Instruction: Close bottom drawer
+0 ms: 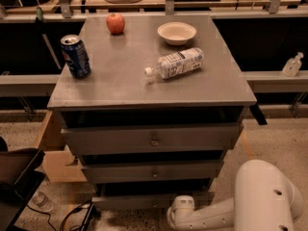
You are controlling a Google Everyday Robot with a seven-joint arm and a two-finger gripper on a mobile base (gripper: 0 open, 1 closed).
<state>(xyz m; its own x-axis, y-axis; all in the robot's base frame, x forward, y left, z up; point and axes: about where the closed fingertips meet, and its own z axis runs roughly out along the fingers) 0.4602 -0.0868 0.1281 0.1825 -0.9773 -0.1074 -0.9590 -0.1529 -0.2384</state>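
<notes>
The grey cabinet has three drawers. The bottom drawer is the lowest, slim grey front, standing slightly out from the cabinet with a dark gap above it. My white arm reaches in from the bottom right, and its wrist joint sits right at the bottom drawer's front. My gripper is in view near the bottom edge of the camera view.
The top drawer and middle drawer also stand slightly out. On the cabinet top lie a blue can, an apple, a bowl and a plastic bottle. A cardboard box and cables are on the left floor.
</notes>
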